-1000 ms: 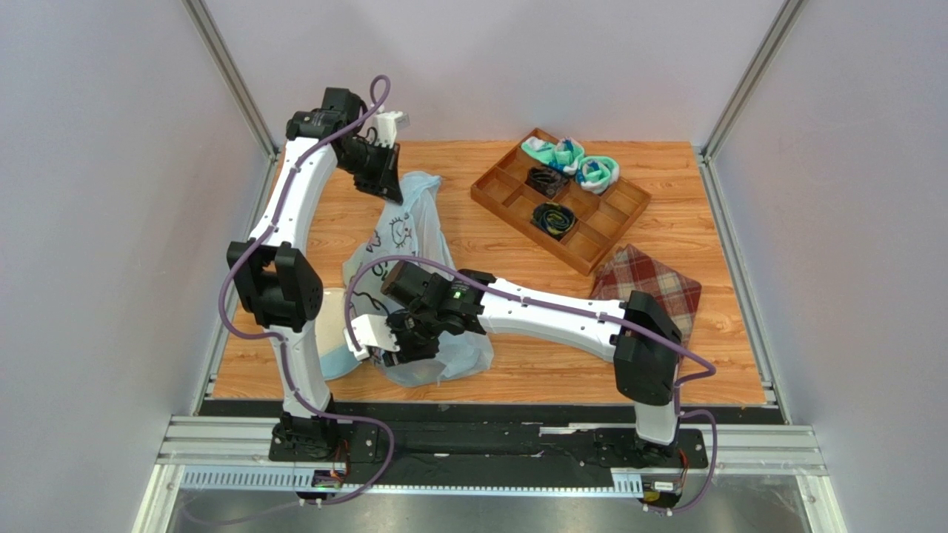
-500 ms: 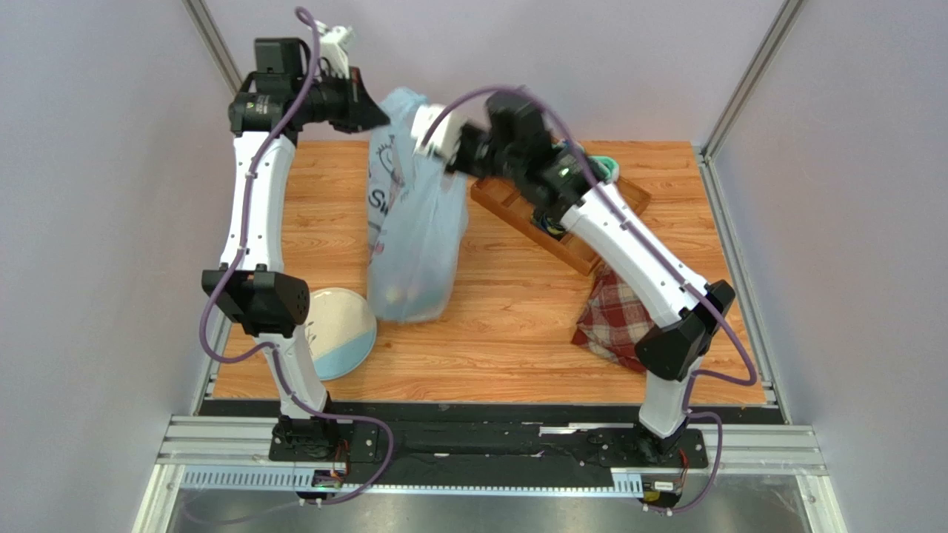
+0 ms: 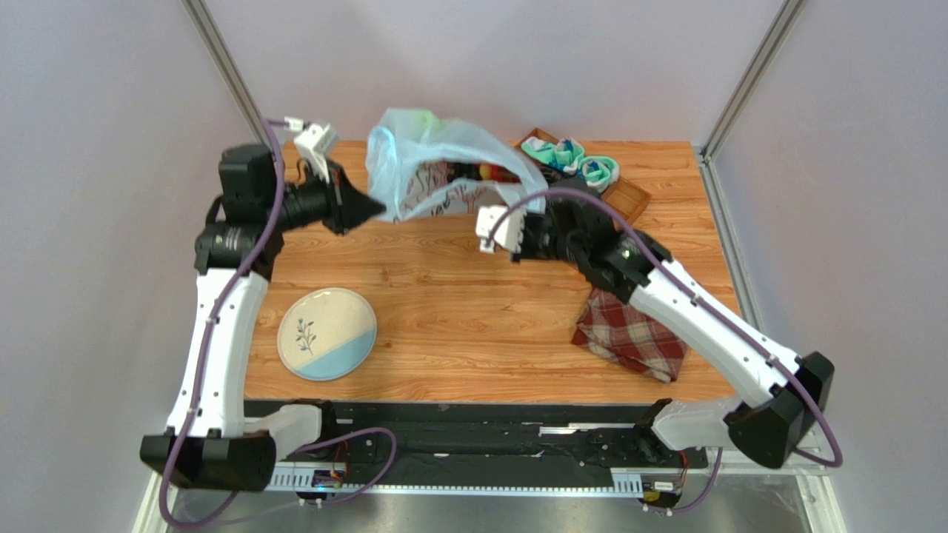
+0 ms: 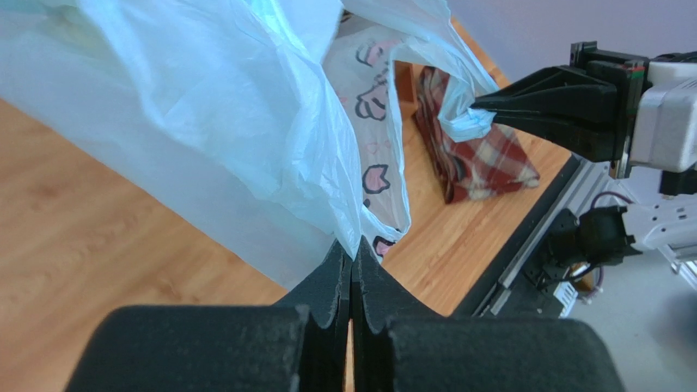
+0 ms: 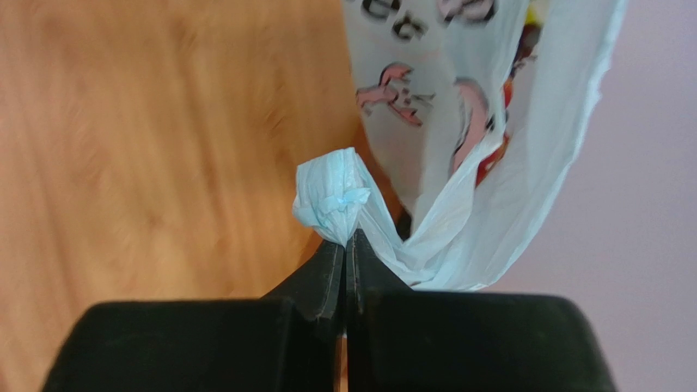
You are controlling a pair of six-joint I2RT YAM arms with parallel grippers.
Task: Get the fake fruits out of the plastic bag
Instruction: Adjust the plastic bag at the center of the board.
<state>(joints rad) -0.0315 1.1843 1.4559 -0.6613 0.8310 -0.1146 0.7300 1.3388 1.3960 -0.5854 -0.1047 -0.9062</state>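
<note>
L claw (image 4: pixel 352 245) & R claw (image 5: pixel 345 237) both pressed together, each pinching film of the plastic bag (image 3: pixel 428 167), which hangs stretched betw. them above the tabletop (image 3: pixel 490 322). Inside it, fake fruits (image 3: pixel 481 172) show dimly, reddish.

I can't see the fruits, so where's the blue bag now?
In the top view the plastic bag hangs over the table, far middle, stretched between the left gripper and the right gripper.
</note>
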